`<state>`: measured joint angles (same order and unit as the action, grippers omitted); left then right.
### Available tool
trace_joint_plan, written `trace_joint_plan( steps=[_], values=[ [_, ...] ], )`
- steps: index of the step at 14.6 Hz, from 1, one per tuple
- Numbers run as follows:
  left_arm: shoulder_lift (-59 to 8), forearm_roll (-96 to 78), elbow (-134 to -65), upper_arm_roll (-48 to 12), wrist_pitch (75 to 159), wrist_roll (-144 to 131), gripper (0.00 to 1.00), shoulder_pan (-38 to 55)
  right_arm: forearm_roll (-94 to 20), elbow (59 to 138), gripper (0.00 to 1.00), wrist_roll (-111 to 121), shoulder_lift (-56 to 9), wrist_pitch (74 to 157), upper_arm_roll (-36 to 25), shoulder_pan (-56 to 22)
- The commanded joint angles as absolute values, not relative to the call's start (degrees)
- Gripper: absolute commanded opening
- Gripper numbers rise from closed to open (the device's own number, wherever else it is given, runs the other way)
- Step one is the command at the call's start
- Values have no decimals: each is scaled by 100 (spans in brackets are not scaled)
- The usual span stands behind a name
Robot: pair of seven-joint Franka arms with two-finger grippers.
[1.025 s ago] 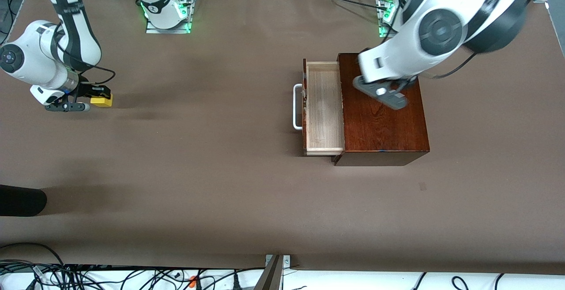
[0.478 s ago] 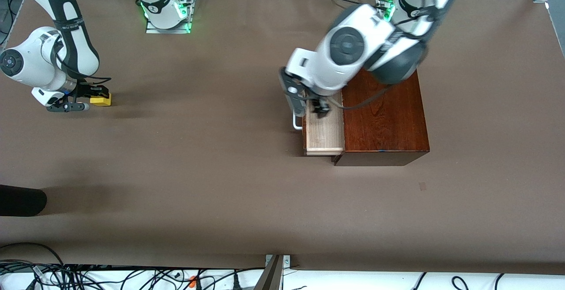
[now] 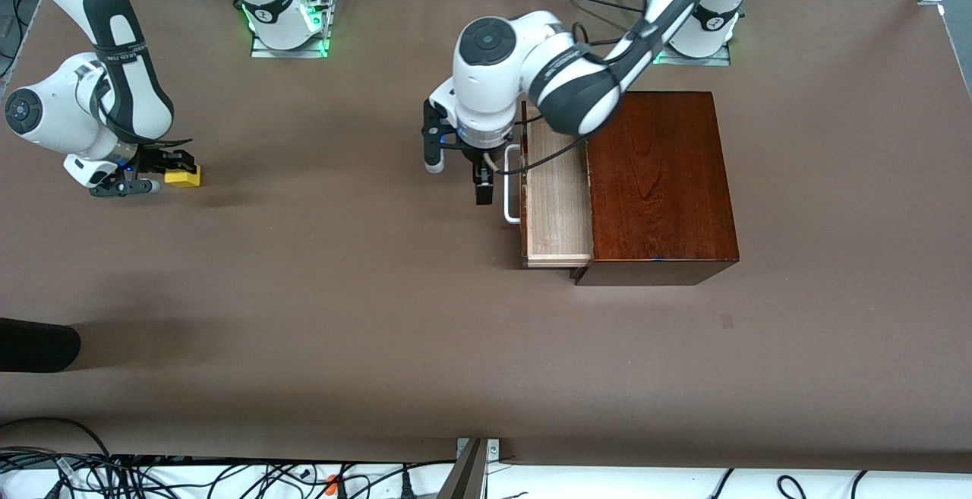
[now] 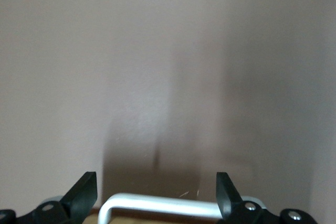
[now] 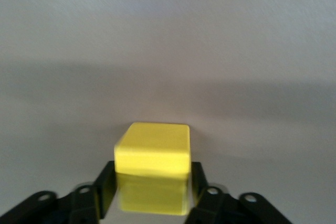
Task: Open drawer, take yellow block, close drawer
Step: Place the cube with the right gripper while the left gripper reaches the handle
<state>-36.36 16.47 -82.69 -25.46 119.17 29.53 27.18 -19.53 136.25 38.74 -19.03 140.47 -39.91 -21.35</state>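
Before the dark wood drawer's (image 3: 558, 199) white bar handle (image 3: 510, 184) we find the open left tool (image 3: 458, 171); right tool (image 3: 144, 172) grip on small yellow cube (image 3: 184, 175) undeterminable.

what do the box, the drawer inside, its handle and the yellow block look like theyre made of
Box: apparently wood with a glossy reddish-brown finish; grain lines and sheen show on top.
Drawer interior: pale unfinished-looking wood, with faint grain.
Handle: smooth white bar, maybe painted metal or plastic; the look leaves it open.
Yellow block: uniform matte yellow, plain faces; painted wood or plastic, can't tell which.
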Motion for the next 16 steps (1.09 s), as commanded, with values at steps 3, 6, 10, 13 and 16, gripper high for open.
trace_joint_plan(
  steps=[3,6,10,13,16],
  values=[
    [-3937,985,-8612,-2549,11988,3828,100,2602,-2162,13290,100,3929,-1767,14001,-3929,-2136],
    [-3920,686,-8640,-2549,11927,4770,100,2444,-2162,13026,100,3623,-1530,13992,-3920,-2241],
    [-3902,756,-8613,-2514,11567,5394,100,2303,-2127,12176,100,2841,-1537,13275,-3920,-2469],
    [-3789,930,-8587,-2470,11181,5563,100,2163,-1978,10745,100,2207,-2046,11852,-3920,-2461],
    [-3630,1213,-8587,-2487,10680,5599,100,1960,-1899,9898,100,1821,-2232,10989,-3937,-2505]
  ],
)
